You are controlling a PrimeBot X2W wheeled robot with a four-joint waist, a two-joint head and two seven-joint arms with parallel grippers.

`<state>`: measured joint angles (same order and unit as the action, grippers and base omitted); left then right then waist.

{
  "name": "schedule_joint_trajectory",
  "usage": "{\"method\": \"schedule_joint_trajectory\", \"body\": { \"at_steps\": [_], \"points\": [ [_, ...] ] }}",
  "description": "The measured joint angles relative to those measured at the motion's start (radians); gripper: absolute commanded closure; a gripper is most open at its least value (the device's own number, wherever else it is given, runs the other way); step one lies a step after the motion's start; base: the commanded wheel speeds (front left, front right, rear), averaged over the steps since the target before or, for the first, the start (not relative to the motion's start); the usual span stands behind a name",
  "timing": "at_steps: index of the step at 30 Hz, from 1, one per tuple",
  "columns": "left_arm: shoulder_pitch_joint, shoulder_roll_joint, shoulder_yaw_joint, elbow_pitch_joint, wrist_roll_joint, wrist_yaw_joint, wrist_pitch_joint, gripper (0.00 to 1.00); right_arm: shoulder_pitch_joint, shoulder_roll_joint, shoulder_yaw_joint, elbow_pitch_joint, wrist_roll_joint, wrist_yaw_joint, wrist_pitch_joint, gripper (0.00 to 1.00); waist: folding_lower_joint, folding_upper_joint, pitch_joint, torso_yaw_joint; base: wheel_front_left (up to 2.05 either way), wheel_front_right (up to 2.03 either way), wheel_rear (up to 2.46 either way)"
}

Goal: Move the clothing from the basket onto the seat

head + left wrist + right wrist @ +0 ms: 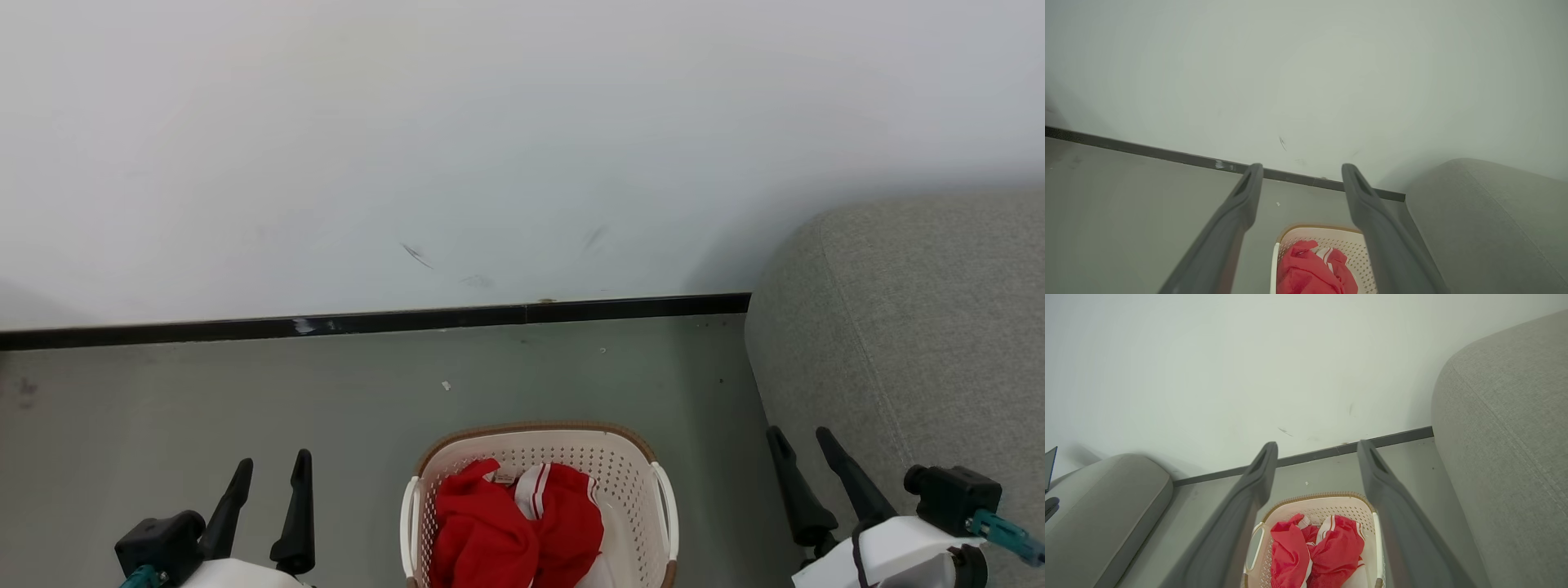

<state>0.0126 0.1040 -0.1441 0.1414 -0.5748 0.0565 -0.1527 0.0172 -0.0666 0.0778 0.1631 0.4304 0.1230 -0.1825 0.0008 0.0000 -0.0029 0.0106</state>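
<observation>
Left to right for you: left pincer [274, 459] sits at lower left over bare floor [163, 408], fingers spread, nothing in it. Centre: basket [535, 427] stands on the floor, short of the wall, with the clothing [506, 527] bunched inside. It's red with white stripe trim and looks like two pieces, none of it over the rim. Right pincer [798, 433] comes next, over the seat's left edge, also spread wide and empty. Far right: seat [914, 327], a grey cushion, with no red on the part you can see. My read is that the task is not started: nothing grasped, nothing on the seat, and both pieces left to lift out and carry right. Writing: a small pale tag [506, 474] shows at the top of the red heap, too small to read. No brand or other text is legible.
</observation>
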Motion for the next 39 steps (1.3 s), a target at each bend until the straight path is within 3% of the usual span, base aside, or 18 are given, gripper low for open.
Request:
{"method": "schedule_joint_trajectory", "body": {
  "at_steps": [25, 39],
  "points": [
    [0.016, 0.008, -0.018, -0.043, 0.342, 0.038, -0.089, 0.0, 0.021, 0.021, -0.001, -0.059, -0.403, 0.0, -0.061, 0.0, -0.0003, 0.0, 0.01, 0.004, 0.0, 0.0, 0.0],
    [0.016, -0.006, 0.016, -0.011, 0.328, 0.041, -0.097, 0.0, 0.02, 0.025, -0.017, -0.075, -0.42, 0.0, -0.065, 0.0, -0.0003, 0.0, 0.013, 0.001, 0.0, 0.0, 0.0]
  ]
}}
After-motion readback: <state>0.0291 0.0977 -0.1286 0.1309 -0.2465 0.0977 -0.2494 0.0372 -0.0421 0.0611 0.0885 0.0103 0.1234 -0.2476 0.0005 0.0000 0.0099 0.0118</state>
